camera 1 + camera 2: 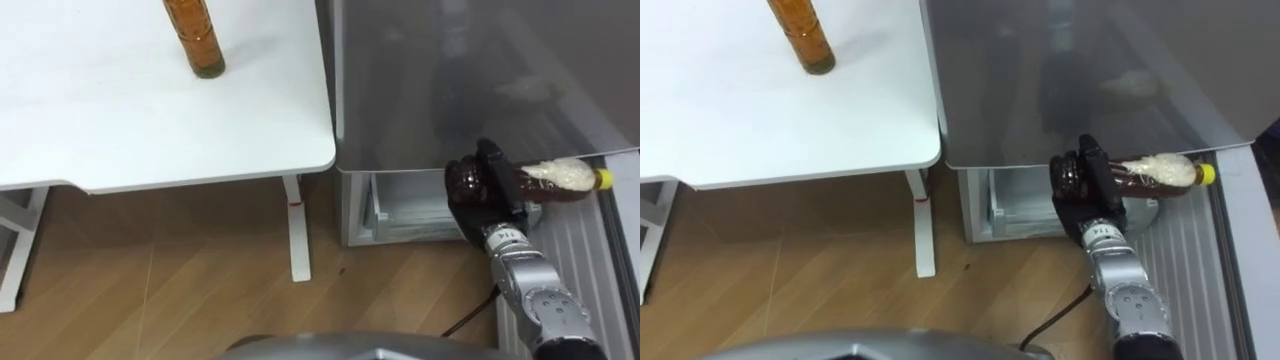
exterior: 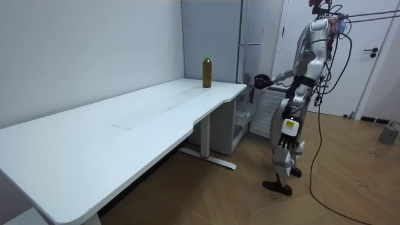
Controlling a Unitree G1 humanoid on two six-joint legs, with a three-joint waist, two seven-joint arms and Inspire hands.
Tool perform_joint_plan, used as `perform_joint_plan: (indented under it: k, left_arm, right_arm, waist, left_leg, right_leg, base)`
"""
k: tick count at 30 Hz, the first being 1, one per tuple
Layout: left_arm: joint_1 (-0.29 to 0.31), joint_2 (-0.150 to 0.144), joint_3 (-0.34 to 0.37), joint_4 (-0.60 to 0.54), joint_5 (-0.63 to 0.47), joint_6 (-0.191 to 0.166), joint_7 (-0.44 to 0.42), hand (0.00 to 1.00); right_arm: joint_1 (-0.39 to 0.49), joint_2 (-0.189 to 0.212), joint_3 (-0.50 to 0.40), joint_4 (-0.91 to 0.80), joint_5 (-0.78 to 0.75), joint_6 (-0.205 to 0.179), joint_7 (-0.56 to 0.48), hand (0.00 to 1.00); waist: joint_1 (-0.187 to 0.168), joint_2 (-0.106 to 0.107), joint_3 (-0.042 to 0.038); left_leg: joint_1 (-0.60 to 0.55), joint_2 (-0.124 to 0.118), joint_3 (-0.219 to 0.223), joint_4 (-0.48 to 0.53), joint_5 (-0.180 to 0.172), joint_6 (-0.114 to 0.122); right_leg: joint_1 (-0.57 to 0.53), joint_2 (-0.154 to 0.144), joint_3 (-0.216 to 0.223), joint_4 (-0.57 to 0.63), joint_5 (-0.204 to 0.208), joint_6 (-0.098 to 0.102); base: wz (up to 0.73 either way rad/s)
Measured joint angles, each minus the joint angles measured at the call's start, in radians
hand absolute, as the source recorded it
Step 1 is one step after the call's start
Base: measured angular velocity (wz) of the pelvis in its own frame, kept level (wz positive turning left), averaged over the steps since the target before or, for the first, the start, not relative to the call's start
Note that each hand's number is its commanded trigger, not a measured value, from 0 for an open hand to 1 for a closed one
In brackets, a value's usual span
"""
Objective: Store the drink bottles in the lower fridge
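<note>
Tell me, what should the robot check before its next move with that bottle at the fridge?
1. Grip: the right hand is curled round the brown bottle. Ok.
2. Door: the lower compartment shows its pale inside below the grey front, so it looks open. Ok.
3. Bottle's pose: it lies sideways, yellow cap toward the robot's right. Whether it goes in like that: cannot tell.
4. Space inside: the compartment is mostly hidden. Cannot tell.
5. Second bottle: it stands upright on the table, clear of the arm. Ok.
6. Left hand: it hangs at the robot's side in the room view, away from the fridge. Ok.
</note>
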Motion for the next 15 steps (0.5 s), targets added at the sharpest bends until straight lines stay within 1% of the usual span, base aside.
perform_joint_plan:
  k: [3, 6, 7, 10, 11, 13, 15]
  left_arm:
    - [-0.002, 0.004, 0.0, -0.001, -0.001, 0.001, -0.011, 0.0]
    - [-0.017, 0.003, -0.001, -0.001, -0.001, 0.003, -0.022, 0.0]
    - [-0.02, 0.004, 0.0, 0.0, -0.001, 0.002, -0.022, 0.0]
    - [-0.034, 0.006, -0.002, 0.008, -0.005, 0.012, -0.029, 0.0]
    - [-0.039, 0.007, -0.004, 0.009, -0.013, 0.013, -0.03, 0.0]
    - [-0.061, 0.017, -0.009, 0.008, -0.062, 0.013, -0.03, 0.0]
    - [-0.079, 0.028, -0.007, 0.009, -0.09, 0.013, -0.029, 0.0]
  right_arm:
    - [-0.028, -0.001, -0.003, 0.039, 0.004, -0.002, 0.0, 1.0]
    - [-0.087, -0.002, -0.027, 0.077, 0.022, 0.0, -0.002, 1.0]
    - [-0.087, -0.004, -0.03, 0.077, 0.02, 0.004, 0.008, 1.0]
    - [-0.128, -0.004, -0.032, 0.124, 0.023, 0.009, 0.035, 1.0]
    - [-0.134, -0.005, -0.032, 0.131, 0.023, 0.009, 0.042, 1.0]
    - [-0.175, -0.005, -0.034, 0.169, 0.023, 0.01, 0.066, 1.0]
    - [-0.211, -0.006, -0.041, 0.207, 0.023, 0.015, 0.089, 1.0]
  waist:
    - [-0.004, 0.004, 0.0009]
    - [-0.003, 0.007, 0.0011]
    - [-0.007, 0.009, 0.0032]
    - [-0.01, 0.014, 0.0116]
    - [-0.011, 0.016, 0.0107]
    - [-0.012, 0.022, 0.0097]
    - [-0.014, 0.025, 0.0111]
  left_leg:
    - [-0.009, -0.007, -0.022, 0.008, 0.0, 0.0]
    - [-0.054, -0.013, -0.042, 0.028, 0.001, 0.001]
    - [-0.071, -0.014, -0.048, 0.034, 0.003, 0.002]
    - [-0.091, -0.014, -0.046, 0.042, 0.005, 0.004]
    - [-0.1, -0.014, -0.046, 0.044, 0.007, 0.004]
    - [-0.135, -0.014, -0.044, 0.05, 0.017, 0.007]
    - [-0.16, -0.014, -0.042, 0.05, 0.027, 0.009]
  right_leg:
    - [-0.006, -0.007, -0.022, 0.019, -0.018, 0.0]
    - [-0.056, -0.016, -0.039, 0.069, -0.037, -0.002]
    - [-0.07, -0.017, -0.046, 0.076, -0.037, -0.002]
    - [-0.092, -0.018, -0.04, 0.088, -0.037, -0.003]
    - [-0.1, -0.018, -0.04, 0.089, -0.037, -0.004]
    - [-0.144, -0.02, -0.035, 0.108, -0.036, -0.004]
    - [-0.178, -0.024, -0.034, 0.127, -0.036, -0.004]
  base:
    - [0.21]
    - [0.2]
    - [0.15]
    - [0.01]
    - [-0.04]
    - [-0.02]
    - [-0.02]
